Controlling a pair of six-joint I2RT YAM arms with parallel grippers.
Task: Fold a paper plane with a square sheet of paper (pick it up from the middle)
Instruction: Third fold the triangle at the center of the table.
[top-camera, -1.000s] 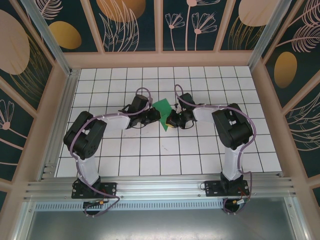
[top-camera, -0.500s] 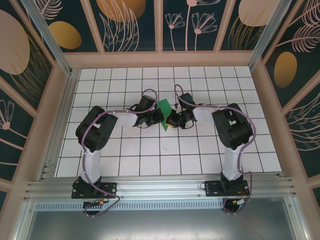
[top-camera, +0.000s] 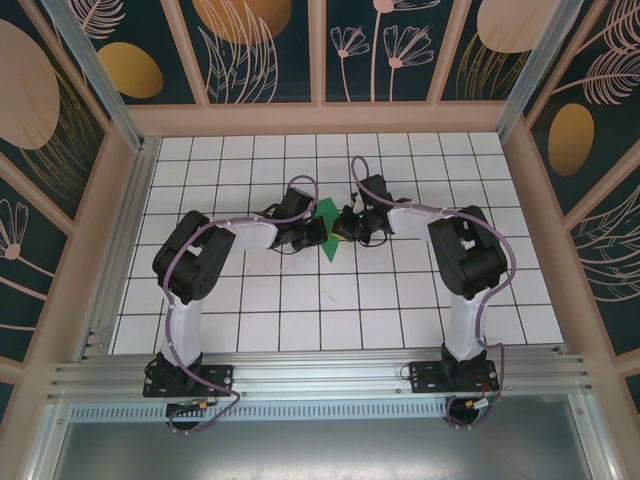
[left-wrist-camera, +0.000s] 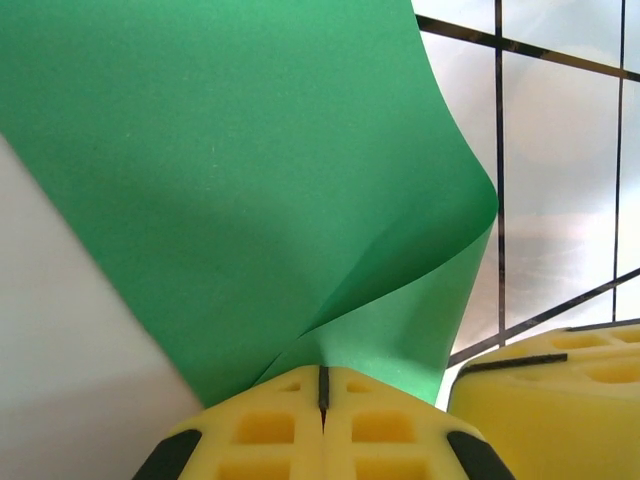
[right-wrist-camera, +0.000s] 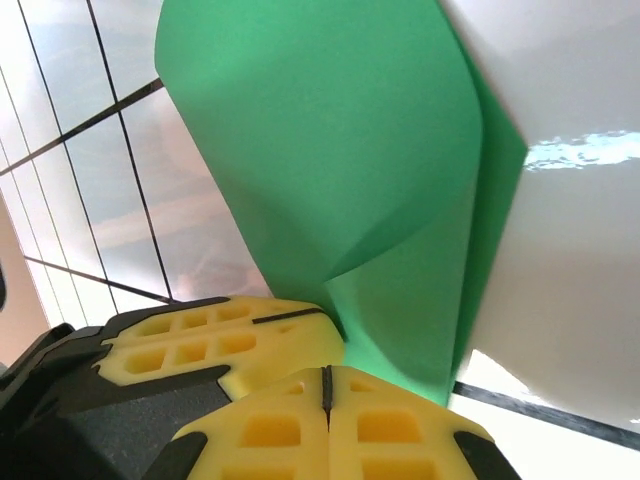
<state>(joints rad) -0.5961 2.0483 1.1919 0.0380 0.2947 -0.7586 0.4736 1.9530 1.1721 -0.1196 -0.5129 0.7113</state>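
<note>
The square sheet of paper (top-camera: 327, 228) is green and hangs curled between both grippers above the middle of the tiled table. My left gripper (top-camera: 316, 232) is shut on its left side; in the left wrist view the sheet (left-wrist-camera: 250, 170) bends into a fold that runs down into the closed yellow fingertips (left-wrist-camera: 323, 385). My right gripper (top-camera: 344, 226) is shut on the right side; in the right wrist view the sheet (right-wrist-camera: 340, 150) curves over and pinches in at its jaws (right-wrist-camera: 326, 385). Each wrist view shows the other gripper's yellow fingers close alongside (left-wrist-camera: 560, 390) (right-wrist-camera: 220, 345).
The white tiled table (top-camera: 300, 300) is walled in by patterned panels (top-camera: 250, 50) and a metal rail (top-camera: 320, 375) along the near edge. Both arms reach inward from their bases and meet at the centre.
My left arm swung its elbow right, and its gripper closed on the paper. The right gripper shifted a little farther back, and the sheet has lifted and curled between the two.
</note>
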